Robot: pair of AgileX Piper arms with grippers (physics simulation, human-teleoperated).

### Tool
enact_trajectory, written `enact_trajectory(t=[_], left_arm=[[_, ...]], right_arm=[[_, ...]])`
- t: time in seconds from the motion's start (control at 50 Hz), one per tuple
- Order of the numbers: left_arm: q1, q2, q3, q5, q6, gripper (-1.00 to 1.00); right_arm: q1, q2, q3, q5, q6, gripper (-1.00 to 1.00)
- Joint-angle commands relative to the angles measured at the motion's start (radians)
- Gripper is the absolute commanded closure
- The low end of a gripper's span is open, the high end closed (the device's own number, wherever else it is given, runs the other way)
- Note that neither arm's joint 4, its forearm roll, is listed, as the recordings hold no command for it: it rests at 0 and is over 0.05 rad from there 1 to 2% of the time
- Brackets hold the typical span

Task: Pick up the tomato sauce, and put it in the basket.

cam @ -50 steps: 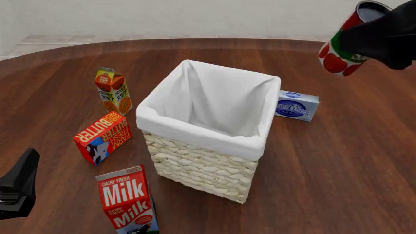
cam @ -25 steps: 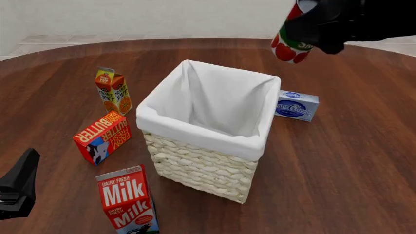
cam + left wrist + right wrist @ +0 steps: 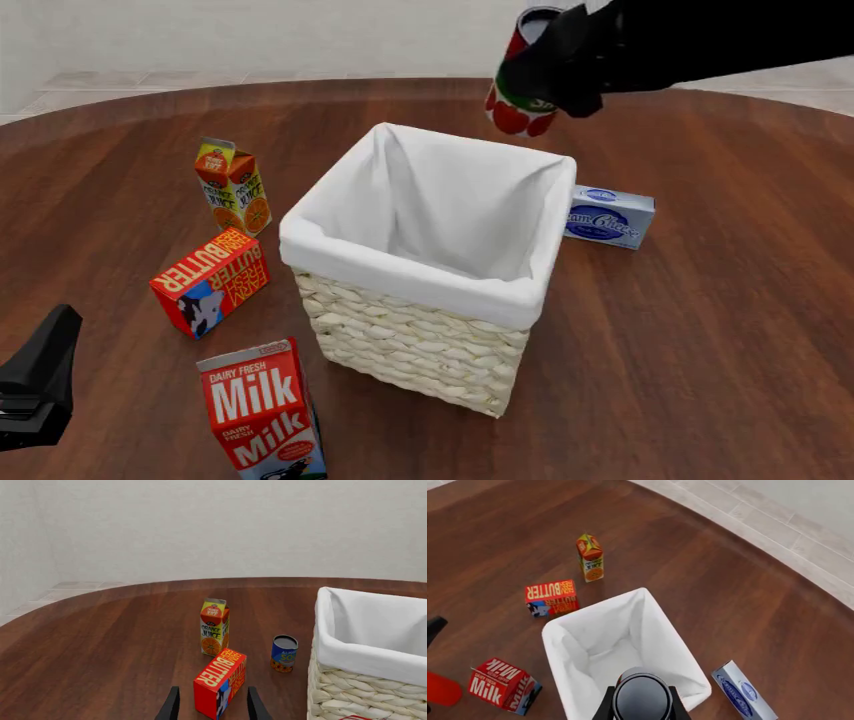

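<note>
Tomato sauce (image 3: 518,100), a small red can with a green-and-white band, hangs in the air clamped in the right gripper (image 3: 554,75), just above the far rim of the basket (image 3: 400,270). Over the last second the right arm has carried the can from the far right edge of the front view leftward, so it has gone from well clear of the basket to its far edge. In the right wrist view the can's dark top (image 3: 640,697) sits between the two fingers, with the white-lined opening of the basket (image 3: 570,645) spread beneath and ahead of it. The can appears tilted, not upright. The carry looks nearly done; a little more travel toward the middle of the opening would make the drop safer, since a release here might catch the rim. The left gripper (image 3: 211,707) idles low near the butter box (image 3: 219,682), its fingers spread apart and holding nothing.
</note>
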Motion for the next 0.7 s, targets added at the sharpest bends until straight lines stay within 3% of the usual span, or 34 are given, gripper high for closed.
enact_trajectory(t=[0.02,0.7], left_arm=[[0.0,0.0,0.0,0.0,0.0,-1.0],[0.0,0.0,0.0,0.0,0.0,-1.0]], right_arm=[[0.023,0.068,-0.036,-0.025,0.018,1.0],[0.068,0.217,-0.088,-0.07,0.03,1.0]])
